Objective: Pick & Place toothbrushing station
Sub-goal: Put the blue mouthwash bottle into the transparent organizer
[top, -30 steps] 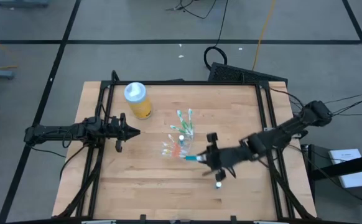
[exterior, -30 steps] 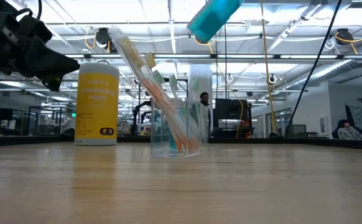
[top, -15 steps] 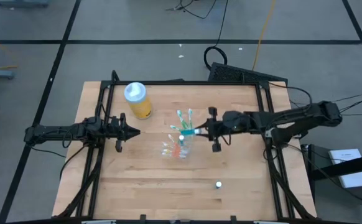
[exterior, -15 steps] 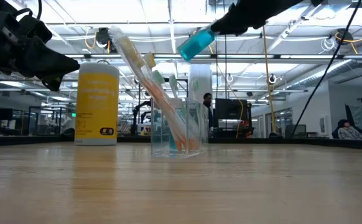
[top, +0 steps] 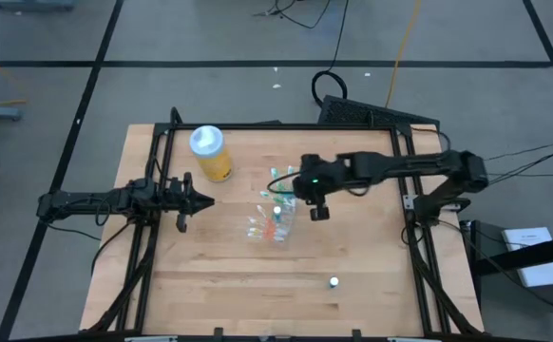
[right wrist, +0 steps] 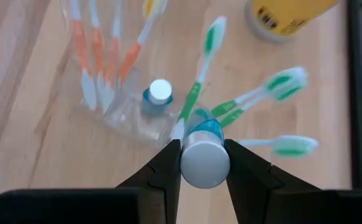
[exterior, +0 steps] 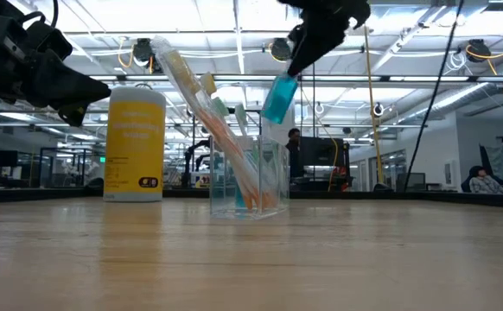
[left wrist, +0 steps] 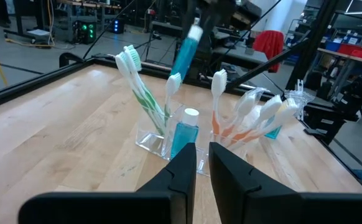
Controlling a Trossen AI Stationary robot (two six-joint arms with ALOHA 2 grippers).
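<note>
1. On a wooden table (top: pixel 352 247) in a wide workshop hall, my right claw (right wrist: pixel 201 163) grips a teal tube (exterior: pixel 278 98) above the clear cup (exterior: pixel 253 177).
2. Placing step: next I judge it must lower into a free slot beside the toothbrushes (right wrist: pixel 196 99).
3. My left claw (top: pixel 193 200) waits near the yellow bottle (top: pixel 210 153), fingers close together.

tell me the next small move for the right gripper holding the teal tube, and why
Probably lower it straight down. The right gripper holds the small teal white-capped tube tilted just above the clear plastic cup, which already holds toothbrushes and another tube, so it isn't in yet.
</note>
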